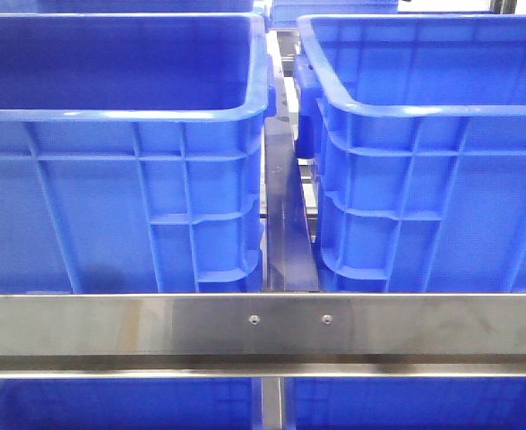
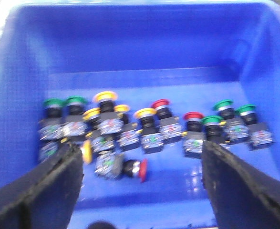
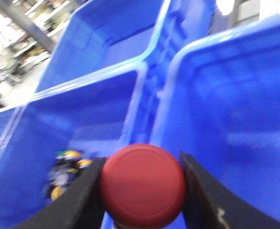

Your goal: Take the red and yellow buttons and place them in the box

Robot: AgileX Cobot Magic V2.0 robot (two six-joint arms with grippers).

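Note:
My left gripper (image 2: 140,191) hangs open above a blue crate (image 2: 144,43) that holds several push buttons on black bodies. Some caps are yellow (image 2: 105,97), some red (image 2: 160,103). One red button (image 2: 142,170) lies on its side between my spread fingers (image 2: 39,191), untouched. My right gripper (image 3: 143,186) is shut on a red button (image 3: 143,183) with a round domed cap. It is held above the rims where the button crate (image 3: 82,114) meets the neighbouring blue box (image 3: 235,119). Neither gripper shows in the front view.
Green-capped buttons (image 2: 222,105) stand among the others. In the front view two blue crates (image 1: 119,112) (image 1: 424,112) sit side by side with a narrow gap, behind a steel rail (image 1: 263,327). A further crate (image 3: 116,28) lies beyond.

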